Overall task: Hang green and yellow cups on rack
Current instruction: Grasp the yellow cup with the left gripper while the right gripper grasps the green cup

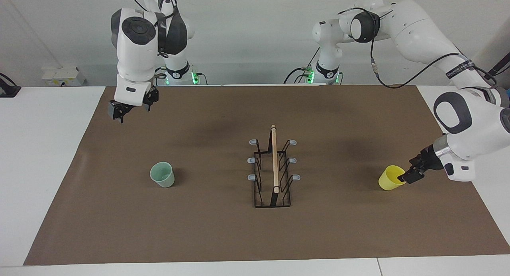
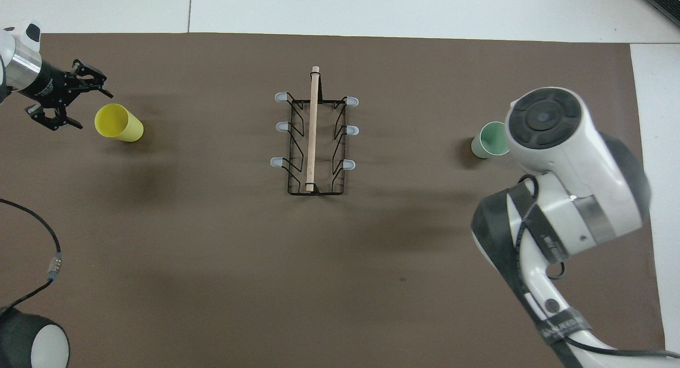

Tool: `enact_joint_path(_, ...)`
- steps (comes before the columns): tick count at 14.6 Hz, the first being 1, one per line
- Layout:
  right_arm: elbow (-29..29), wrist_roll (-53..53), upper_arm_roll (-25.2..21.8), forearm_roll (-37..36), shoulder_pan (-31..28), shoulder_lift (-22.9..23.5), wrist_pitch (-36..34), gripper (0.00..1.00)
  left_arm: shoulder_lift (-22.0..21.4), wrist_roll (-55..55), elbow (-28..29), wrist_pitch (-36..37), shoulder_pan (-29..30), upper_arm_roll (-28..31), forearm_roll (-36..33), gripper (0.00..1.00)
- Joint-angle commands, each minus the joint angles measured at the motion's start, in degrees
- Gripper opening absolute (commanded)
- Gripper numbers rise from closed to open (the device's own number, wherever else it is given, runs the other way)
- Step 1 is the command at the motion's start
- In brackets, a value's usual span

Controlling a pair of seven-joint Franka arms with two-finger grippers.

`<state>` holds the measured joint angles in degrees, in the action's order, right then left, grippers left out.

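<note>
In the overhead view the right arm's bulky white wrist covers its own hand and hides one edge of the green cup [image 2: 491, 140], and the left arm's wrist and whole black gripper show at the upper left edge of the frame. In the facing view the right hand [image 1: 128, 110] hangs high over the brown mat [image 1: 199, 236] at the upper left of the frame, jaws spread wide and holding nothing. The left hand [image 2: 74, 105] is low at the yellow cup [image 1: 391, 178], at the right of the facing frame, jaws wide apart just beside the rim; whether it touches the cup I cannot tell. The rack [image 1: 273, 168] stands mid-frame on the bench, all its pegs bare. The green cup stands upright at lower left of the facing frame.
</note>
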<state>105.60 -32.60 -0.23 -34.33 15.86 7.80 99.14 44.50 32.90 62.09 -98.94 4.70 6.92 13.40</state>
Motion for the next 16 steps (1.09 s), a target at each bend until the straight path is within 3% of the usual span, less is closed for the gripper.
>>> enact_joint_path(1, -0.9, -2.8, 0.1, -7.3, 1.5, 4.2, 1.1, 1.0, 5.2, 4.1, -5.0, -2.3, 2.1, -0.2, 2.5, 0.99)
enact_joint_path(4, -2.5, -2.8, 0.0, -10.6, 2.3, 10.1, 6.3, 1.0, 3.9, 11.2, -2.0, -3.7, 2.9, 0.2, 10.7, 1.0)
enact_joint_path(7, -5.2, -2.9, 0.2, -16.2, 4.0, 16.4, 6.3, 1.0, -1.8, 15.3, 9.7, -7.6, 3.7, 0.9, 15.5, 1.0)
enact_joint_path(9, -5.0, -3.3, 0.2, -19.9, 4.0, 17.8, 7.9, 1.0, -5.7, 15.7, 18.7, -12.3, 5.0, 0.9, 19.7, 1.0)
enact_joint_path(10, -5.0, -3.3, 0.3, -20.5, 4.3, 18.6, 8.0, 1.0, -6.7, 15.8, 21.1, -13.2, 5.4, 1.0, 24.3, 1.0)
enact_joint_path(12, -4.6, -3.3, 0.3, -22.7, 5.6, 19.1, 9.1, 1.0, -8.9, 16.5, 25.3, -14.2, 5.2, 0.9, 26.9, 1.0)
enact_joint_path(14, -3.6, -4.6, 0.3, -25.3, 5.9, 19.2, 10.3, 1.0, -9.8, 22.9, 28.3, -17.3, 4.9, 1.0, 33.8, 1.0)
enact_joint_path(16, -2.7, -4.6, 0.3, -26.4, 6.0, 19.2, 12.9, 1.0, -10.6, 29.1, 31.1, -19.5, 3.7, 0.9, 35.6, 1.0)
